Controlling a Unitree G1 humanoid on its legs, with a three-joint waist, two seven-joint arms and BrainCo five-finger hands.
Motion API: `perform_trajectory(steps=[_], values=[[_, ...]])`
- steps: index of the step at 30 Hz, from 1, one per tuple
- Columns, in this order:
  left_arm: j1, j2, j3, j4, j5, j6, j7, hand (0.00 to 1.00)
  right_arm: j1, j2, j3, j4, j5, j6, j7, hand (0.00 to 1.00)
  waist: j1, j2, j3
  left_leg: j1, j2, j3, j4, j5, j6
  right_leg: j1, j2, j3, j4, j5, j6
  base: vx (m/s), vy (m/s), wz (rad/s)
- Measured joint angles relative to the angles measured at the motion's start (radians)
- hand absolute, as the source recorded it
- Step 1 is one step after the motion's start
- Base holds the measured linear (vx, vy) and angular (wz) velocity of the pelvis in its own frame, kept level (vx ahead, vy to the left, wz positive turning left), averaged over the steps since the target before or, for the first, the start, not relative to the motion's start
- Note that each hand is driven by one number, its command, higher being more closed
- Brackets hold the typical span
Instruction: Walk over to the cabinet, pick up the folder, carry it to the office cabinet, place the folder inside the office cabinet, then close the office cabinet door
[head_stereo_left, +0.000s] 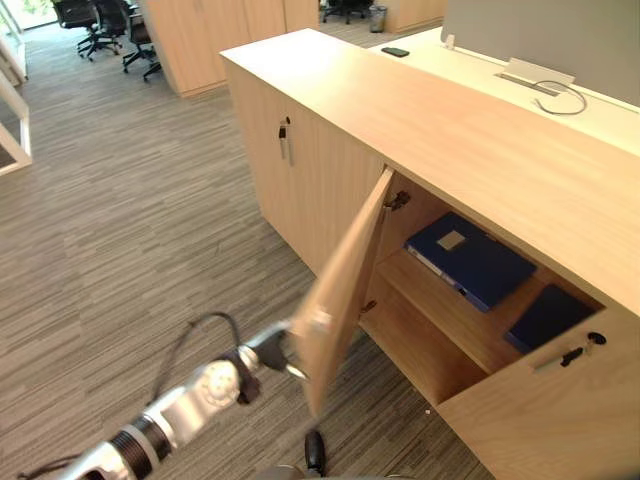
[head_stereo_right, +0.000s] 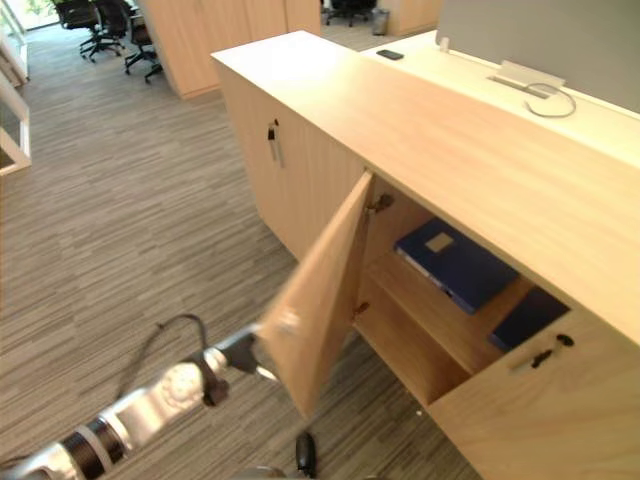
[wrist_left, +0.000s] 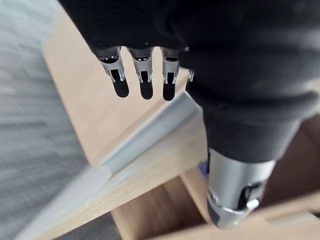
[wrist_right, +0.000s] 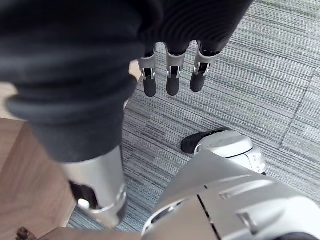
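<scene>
A blue folder lies flat on the upper shelf inside the low wooden office cabinet. The cabinet door stands half open, swung out toward me. My left hand is at the door's outer face near its free lower edge. In the left wrist view its fingers are straight and lie by the door panel. My right hand hangs over the carpet with relaxed fingers, holding nothing.
A second dark blue item lies deeper on the shelf to the right. Closed doors with handles flank the opening. Behind the cabinet is a white desk with a phone. Office chairs stand far left on carpet.
</scene>
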Motion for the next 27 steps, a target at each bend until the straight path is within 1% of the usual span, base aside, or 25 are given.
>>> perform_trajectory(steps=[1,3,4,6,7,10,11,12,13,14,15,16,17,18,19,20,21,22,23,24,25,26,27], values=[[0.006,-0.035,-0.055,-0.06,-0.032,-0.042,-0.041,0.0,-0.002,-0.002,0.022,0.004,-0.004,0.0,0.0,0.0,-0.014,0.001,-0.004,0.0,0.0,0.003,0.0,0.0,0.0,-0.001,0.0,0.003,0.0,-0.001,-0.002,-0.13,0.036,-0.1],[0.011,-0.064,-0.08,-0.108,-0.063,-0.075,-0.064,0.0,-0.002,-0.002,0.029,0.004,-0.017,0.0,0.0,0.0,-0.022,0.006,-0.009,-0.001,0.003,0.006,0.0,0.0,0.0,-0.008,0.003,0.013,0.0,0.002,-0.006,-0.09,0.008,-0.18],[0.017,-0.077,-0.081,-0.136,-0.082,-0.091,-0.068,0.0,-0.002,-0.005,0.032,0.004,-0.024,0.0,0.0,0.0,-0.023,0.014,-0.015,-0.007,0.008,0.017,0.0,0.0,0.0,-0.021,0.008,0.03,0.0,0.005,-0.01,-0.08,-0.003,-0.29],[0.028,-0.077,-0.079,-0.15,-0.102,-0.107,-0.072,0.0,0.0,-0.014,0.056,0.005,-0.039,0.0,0.0,0.0,-0.027,0.029,-0.03,-0.025,0.018,0.033,0.0,0.0,0.0,-0.042,0.015,0.038,-0.008,0.009,-0.016,-0.1,-0.014,-0.33],[0.051,-0.078,-0.073,-0.149,-0.12,-0.107,-0.073,0.0,0.001,-0.022,0.068,0.004,-0.041,0.0,0.0,0.0,-0.037,0.037,-0.038,-0.034,0.023,0.038,0.0,0.0,0.0,-0.053,0.023,0.054,-0.014,0.013,-0.022,-0.08,-0.021,-0.3],[0.107,-0.099,-0.054,-0.137,-0.142,-0.108,-0.072,0.0,0.0,-0.026,0.069,-0.003,-0.043,0.0,0.0,0.0,-0.042,0.037,-0.035,-0.037,0.037,0.069,0.001,0.001,-0.001,-0.071,0.03,0.087,-0.018,0.017,-0.029,-0.05,-0.024,-0.38],[0.127,-0.121,-0.04,-0.119,-0.15,-0.108,-0.071,0.0,-0.003,-0.028,0.088,-0.011,-0.045,0.0,-0.001,0.0,-0.04,0.043,-0.029,-0.038,0.049,0.099,0.001,0.001,-0.002,-0.073,0.029,0.076,-0.03,0.021,-0.036,-0.05,-0.022,-0.65],[0.161,-0.162,0.004,-0.083,-0.171,-0.108,-0.072,0.0,-0.016,-0.036,0.137,-0.017,-0.058,0.0,-0.002,0.0,-0.035,0.049,-0.025,-0.05,0.072,0.151,0.001,0.001,-0.002,-0.081,0.018,0.004,-0.056,0.035,-0.058,-0.06,-0.024,-1.01],[0.199,-0.201,0.073,-0.04,-0.199,-0.107,-0.072,0.0,-0.039,-0.038,0.161,-0.023,-0.063,0.0,-0.007,0.0,-0.033,0.051,-0.025,-0.069,0.096,0.199,0.001,0.0,-0.004,-0.099,-0.002,-0.103,-0.067,0.052,-0.082,-0.05,-0.026,-1.04],[0.21,-0.216,0.107,-0.014,-0.216,-0.105,-0.072,0.0,-0.047,-0.038,0.177,-0.029,-0.065,-0.001,-0.007,0.0,-0.032,0.048,-0.021,-0.07,0.106,0.215,0.001,0.0,-0.004,-0.1,-0.013,-0.15,-0.07,0.055,-0.087,-0.03,-0.046,-1.05],[0.224,-0.242,0.166,0.052,-0.239,-0.097,-0.072,0.0,-0.05,-0.036,0.191,-0.039,-0.076,-0.002,-0.005,0.0,-0.032,0.043,-0.019,-0.067,0.118,0.238,0.001,0.001,-0.005,-0.097,-0.02,-0.192,-0.087,0.059,-0.08,0.0,-0.082,-0.89],[0.234,-0.27,0.217,0.126,-0.249,-0.091,-0.071,0.0,-0.048,-0.036,0.195,-0.039,-0.077,-0.003,-0.005,0.0,-0.034,0.042,-0.019,-0.053,0.126,0.263,0.001,-0.002,-0.01,-0.097,-0.013,-0.161,-0.099,0.066,-0.066,0.01,-0.09,-0.78],[0.24,-0.286,0.243,0.163,-0.248,-0.087,-0.07,0.0,-0.044,-0.037,0.196,-0.037,-0.077,-0.003,-0.005,0.0,-0.033,0.043,-0.02,-0.045,0.128,0.274,0.001,-0.005,-0.014,-0.095,-0.011,-0.144,-0.101,0.073,-0.058,0.03,-0.1,-0.63],[0.255,-0.32,0.292,0.23,-0.243,-0.079,-0.063,0.0,-0.036,-0.037,0.193,-0.038,-0.076,-0.006,-0.007,0.0,-0.037,0.04,-0.02,-0.027,0.134,0.298,0.001,-0.011,-0.023,-0.092,-0.007,-0.117,-0.102,0.08,-0.047,0.05,-0.104,-0.63],[0.272,-0.355,0.347,0.3,-0.228,-0.072,-0.047,0.0,-0.034,-0.036,0.187,-0.038,-0.076,-0.007,-0.009,0.0,-0.036,0.037,-0.02,-0.009,0.145,0.327,0.003,-0.02,-0.034,-0.088,-0.001,-0.104,-0.104,0.083,-0.044,0.06,-0.112,-0.65],[0.277,-0.37,0.372,0.334,-0.213,-0.069,-0.039,0.0,-0.034,-0.033,0.183,-0.036,-0.076,-0.006,-0.011,0.0,-0.035,0.035,-0.023,-0.004,0.153,0.337,0.011,-0.025,-0.041,-0.086,0.002,-0.103,-0.105,0.083,-0.044,0.08,-0.135,-0.61],[0.278,-0.4,0.43,0.412,-0.189,-0.06,-0.019,0.0,-0.03,-0.025,0.176,-0.035,-0.073,-0.005,-0.016,0.0,-0.035,0.028,-0.025,-0.019,0.179,0.36,0.076,-0.059,-0.051,-0.086,0.006,-0.103,-0.102,0.083,-0.044,0.06,-0.131,-0.39],[0.278,-0.414,0.459,0.443,-0.178,-0.05,-0.004,0.0,-0.028,-0.022,0.175,-0.035,-0.067,-0.005,-0.02,0.0,-0.034,0.027,-0.025,-0.035,0.198,0.366,0.124,-0.085,-0.056,-0.085,0.009,-0.103,-0.101,0.083,-0.044,0.09,-0.254,-0.52],[0.28,-0.444,0.526,0.517,-0.173,-0.032,0.018,0.0,-0.019,-0.021,0.174,-0.035,-0.046,-0.004,-0.023,0.0,-0.029,0.025,-0.024,-0.073,0.255,0.382,0.254,-0.153,-0.07,-0.082,0.025,-0.1,-0.1,0.083,-0.044,0.09,-0.24,-0.65],[0.286,-0.472,0.609,0.589,-0.182,-0.02,0.035,0.0,-0.005,-0.02,0.173,-0.035,-0.031,-0.001,-0.026,0.0,-0.01,0.03,-0.02,-0.087,0.318,0.387,0.372,-0.206,-0.089,-0.062,0.053,-0.078,-0.102,0.083,-0.045,0.15,-0.262,-0.74],[0.291,-0.485,0.669,0.64,-0.219,-0.007,0.043,0.0,0.005,-0.013,0.154,-0.035,-0.025,0.001,-0.027,0.0,-0.004,0.027,-0.019,-0.086,0.353,0.374,0.446,-0.222,-0.083,-0.043,0.074,-0.054,-0.1,0.088,-0.051,0.18,-0.194,-0.61],[0.292,-0.491,0.728,0.69,-0.294,0.003,0.051,0.0,0.017,-0.003,0.117,-0.034,-0.012,0.003,-0.032,0.0,-0.004,0.027,-0.02,-0.087,0.376,0.327,0.51,-0.229,-0.086,-0.022,0.09,-0.04,-0.094,0.102,-0.056,0.2,-0.243,-0.45],[0.296,-0.502,0.796,0.734,-0.366,0.011,0.063,0.0,0.023,0.0,0.088,-0.029,0.003,0.004,-0.036,0.0,-0.007,0.018,-0.021,-0.106,0.392,0.247,0.579,-0.228,-0.088,-0.014,0.104,-0.016,-0.08,0.108,-0.059,0.16,-0.211,-0.48]])
